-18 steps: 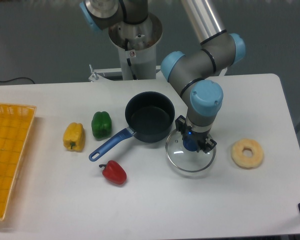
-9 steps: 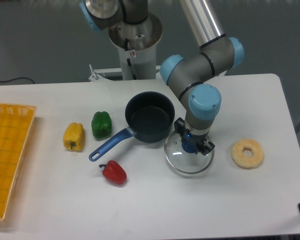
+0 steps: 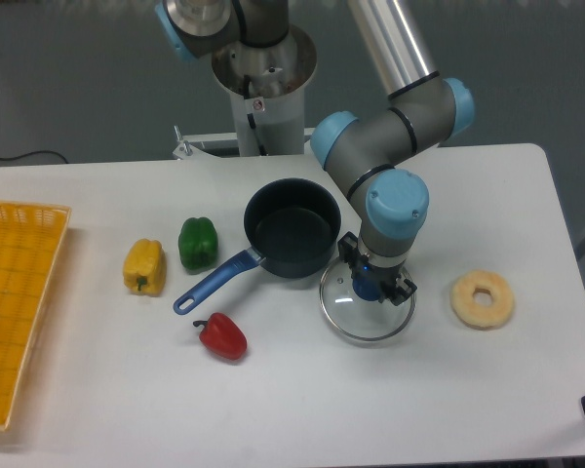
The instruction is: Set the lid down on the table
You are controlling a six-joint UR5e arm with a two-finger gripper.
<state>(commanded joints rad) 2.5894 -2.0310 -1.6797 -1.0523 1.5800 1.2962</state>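
Observation:
The round clear glass lid [image 3: 355,314] with its thin metal rim lies low over the white table [image 3: 302,400], just right of the dark blue saucepan. Its blue knob sits between the fingers of my gripper [image 3: 371,284], which points straight down and is shut on it. Whether the rim rests on the tabletop or hovers slightly cannot be told. The arm's blue-capped wrist hides the back edge of the lid.
The dark blue saucepan [image 3: 292,228] with blue handle stands left of the lid, almost touching it. A green pepper [image 3: 197,242], yellow pepper [image 3: 144,266] and red pepper [image 3: 222,336] lie further left. A yellow mesh tray [image 3: 15,302] is at the left edge, a doughnut-shaped ring [image 3: 483,298] to the right.
The gripper and the lid have drifted a few pixels to the left, toward the saucepan. Nothing else has moved.

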